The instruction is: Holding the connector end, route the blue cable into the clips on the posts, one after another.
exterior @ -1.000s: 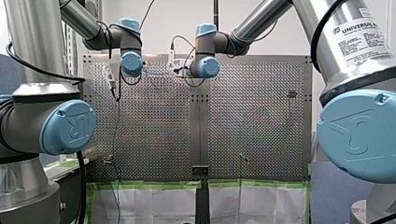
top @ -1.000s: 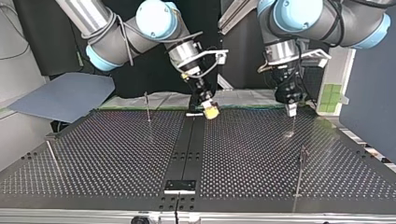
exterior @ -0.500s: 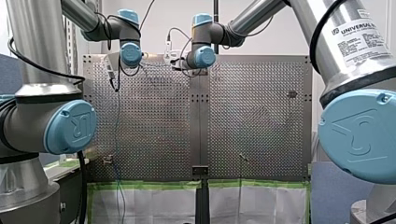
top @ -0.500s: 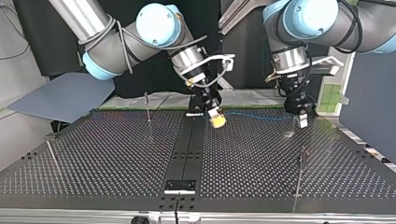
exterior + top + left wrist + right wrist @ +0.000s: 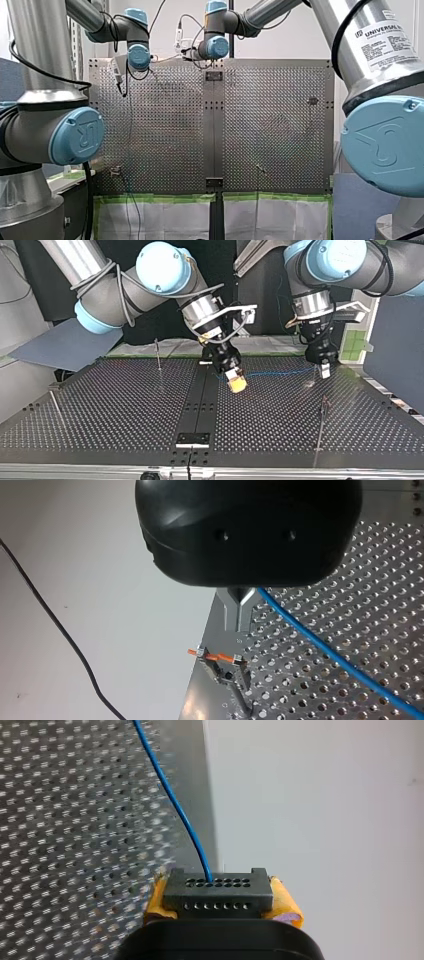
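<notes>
Connector point(image 5: 218, 890): black block with rows of small holes, clamped between the yellow pads point(image 5: 286, 904) of my right gripper point(image 5: 220, 896), pincer narrow on it. Blue cable point(image 5: 170, 795) leaves the connector's face and runs away over the perforated table point(image 5: 60, 820).

Top view: my right gripper point(image 5: 236, 382) hangs high above the table point(image 5: 125, 405), slightly right of its dark centre strip. The cable point(image 5: 272, 373) spans from there, off the surface, across to my left gripper point(image 5: 324, 369) at the view's right.

Left wrist view: my left gripper point(image 5: 239, 611) has its metal fingers point(image 5: 235, 615) drawn narrow, closed on the cable point(image 5: 325, 650), which comes out at their root and slants off above the table. Ahead of the fingers stands a post clip point(image 5: 220, 659) with orange tips; the cable is apart from it, not seated.

Top view, posts: one point(image 5: 158, 354) near the far edge at left, one point(image 5: 56, 407) at the left border, one point(image 5: 321, 420) near the right front. The cable touches none of them.
</notes>
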Tool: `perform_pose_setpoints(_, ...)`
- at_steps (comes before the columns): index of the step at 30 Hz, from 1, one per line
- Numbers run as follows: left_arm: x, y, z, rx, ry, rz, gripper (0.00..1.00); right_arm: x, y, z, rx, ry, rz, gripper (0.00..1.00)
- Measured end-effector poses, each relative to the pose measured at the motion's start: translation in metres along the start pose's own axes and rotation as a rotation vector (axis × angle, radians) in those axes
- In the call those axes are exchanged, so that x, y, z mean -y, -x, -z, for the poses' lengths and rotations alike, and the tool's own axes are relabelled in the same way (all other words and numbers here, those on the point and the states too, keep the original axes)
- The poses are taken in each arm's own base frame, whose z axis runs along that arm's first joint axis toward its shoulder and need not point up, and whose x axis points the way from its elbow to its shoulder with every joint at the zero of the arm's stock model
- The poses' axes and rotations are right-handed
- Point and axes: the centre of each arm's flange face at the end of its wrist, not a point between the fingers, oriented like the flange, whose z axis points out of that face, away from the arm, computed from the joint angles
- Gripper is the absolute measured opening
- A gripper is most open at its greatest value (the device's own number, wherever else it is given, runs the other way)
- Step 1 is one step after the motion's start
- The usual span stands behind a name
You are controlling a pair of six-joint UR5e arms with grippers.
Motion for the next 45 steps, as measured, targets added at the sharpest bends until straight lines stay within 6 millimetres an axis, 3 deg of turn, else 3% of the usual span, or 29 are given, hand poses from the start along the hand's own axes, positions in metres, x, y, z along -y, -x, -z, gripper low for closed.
perform_pose_setpoints(7, 0.003, 0.010, -0.007, 0.019, -0.011, 0.009, 0.00, 0.008, -0.028, -0.008, -0.042, -0.017, -0.001, 0.00)
perform_pose_setpoints(10, 0.003, 0.017, -0.012, 0.030, -0.007, 0.014, 0.00, 0.010, -0.031, -0.010, -0.045, -0.021, -0.002, 0.00)
perform_pose_setpoints(23, -0.007, 0.017, -0.027, 0.031, 0.029, 0.005, 0.00, 0.023, 0.010, -0.021, 0.009, -0.034, -0.008, 0.00)
perform_pose_setpoints(45, -0.052, 0.028, -0.065, 0.050, 0.039, -0.022, 0.00, 0.032, 0.030, -0.047, 0.006, -0.053, -0.021, 0.00)
